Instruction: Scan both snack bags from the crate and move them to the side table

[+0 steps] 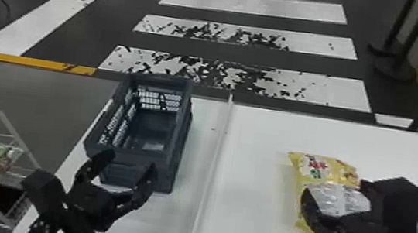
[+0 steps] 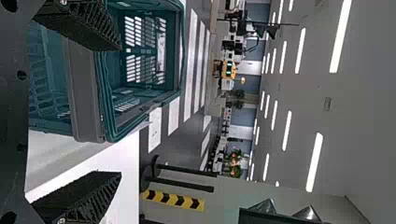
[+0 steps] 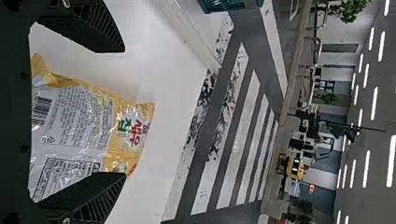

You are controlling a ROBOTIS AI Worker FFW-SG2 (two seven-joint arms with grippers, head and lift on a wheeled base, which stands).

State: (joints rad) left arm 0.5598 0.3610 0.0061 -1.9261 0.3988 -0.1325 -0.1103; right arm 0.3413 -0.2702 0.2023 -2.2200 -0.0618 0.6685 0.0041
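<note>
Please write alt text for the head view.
A yellow snack bag lies on a white table below the open right hand. Farther left, the open left hand is at a dark gray crate's near end.

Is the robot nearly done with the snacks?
Partly, I think. Done: one yellow snack bag is out of the crate, at the white table. Now: it's below the open right gripper. To do: probably grasping it; I can't tell about scanning or the second bag.
</note>
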